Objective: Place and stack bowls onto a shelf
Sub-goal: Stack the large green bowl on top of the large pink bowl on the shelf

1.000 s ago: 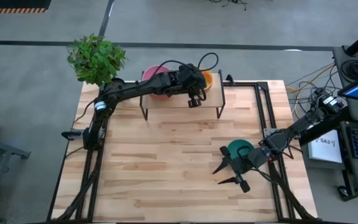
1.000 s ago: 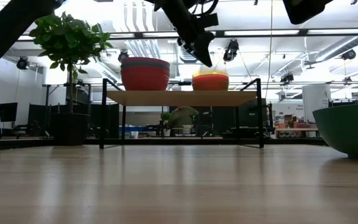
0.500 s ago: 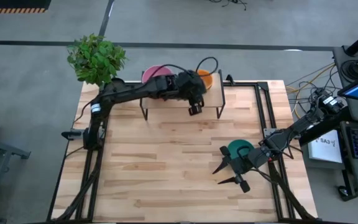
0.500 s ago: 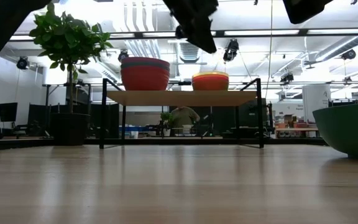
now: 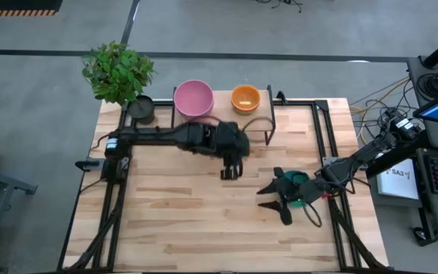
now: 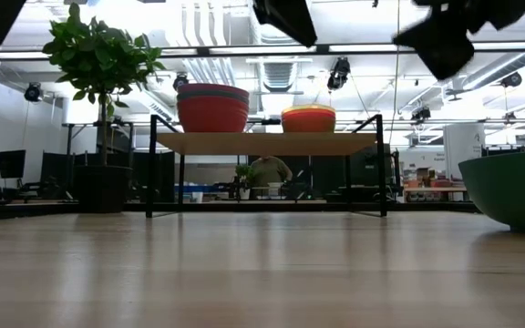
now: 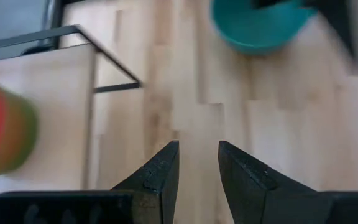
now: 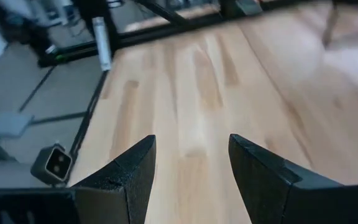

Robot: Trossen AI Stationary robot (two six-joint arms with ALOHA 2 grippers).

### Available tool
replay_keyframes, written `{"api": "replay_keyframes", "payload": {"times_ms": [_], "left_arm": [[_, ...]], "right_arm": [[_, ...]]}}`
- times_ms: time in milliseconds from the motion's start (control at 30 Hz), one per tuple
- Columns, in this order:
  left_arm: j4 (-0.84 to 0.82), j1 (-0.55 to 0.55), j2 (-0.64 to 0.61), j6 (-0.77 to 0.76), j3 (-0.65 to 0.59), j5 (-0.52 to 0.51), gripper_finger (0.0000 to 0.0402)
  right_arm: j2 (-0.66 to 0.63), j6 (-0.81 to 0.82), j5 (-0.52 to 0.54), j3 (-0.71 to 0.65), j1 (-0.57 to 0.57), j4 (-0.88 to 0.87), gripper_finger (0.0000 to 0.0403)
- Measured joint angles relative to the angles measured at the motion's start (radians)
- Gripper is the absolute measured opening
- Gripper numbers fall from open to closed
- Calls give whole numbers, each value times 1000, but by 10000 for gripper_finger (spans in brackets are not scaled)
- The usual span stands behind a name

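Note:
The shelf (image 5: pixel 223 122) stands at the table's far edge on thin black legs (image 6: pixel 267 143). On it rest a stack of larger bowls with pink on top (image 5: pixel 194 98), red-sided in the low view (image 6: pixel 212 109), and a smaller stack with orange on top (image 5: pixel 245 98) (image 6: pixel 308 118). A teal bowl (image 5: pixel 301 184) (image 7: pixel 260 25) sits on the tabletop, right of centre. My left gripper (image 5: pixel 230 165) (image 7: pixel 197 155) hovers open over the table's middle, near side of the shelf. My right gripper (image 5: pixel 274 204) (image 8: pixel 191 146) hangs partly open just left of the teal bowl.
A leafy plant (image 5: pixel 116 70) in a dark pot (image 5: pixel 141 109) stands at the far left corner, beside the shelf. Bare wood spreads across the table's near half (image 5: pixel 188 221). Black frame rails (image 5: pixel 329 152) run along the table's right side. A person shows in the room behind the shelf (image 6: pixel 267 173).
My left gripper has drawn back from above the orange stack on the shelf, moving toward the near edge to the table's middle. My right gripper has turned and shifted a little toward the far edge, beside the teal bowl. Both stacks have stayed put.

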Motion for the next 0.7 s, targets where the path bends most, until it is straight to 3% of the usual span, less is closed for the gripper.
{"api": "replay_keyframes", "payload": {"times_ms": [100,333,700], "left_arm": [[-16,-43,-7,3,0,-3,95],[-34,-105,-71,-34,-68,-117,95],[283,-169,-358,-155,-525,-161,95]], "right_arm": [[0,159,0,0,-17,-72,191],[7,489,-27,13,-15,-295,191],[14,688,-64,219,-10,-748,191]]}}
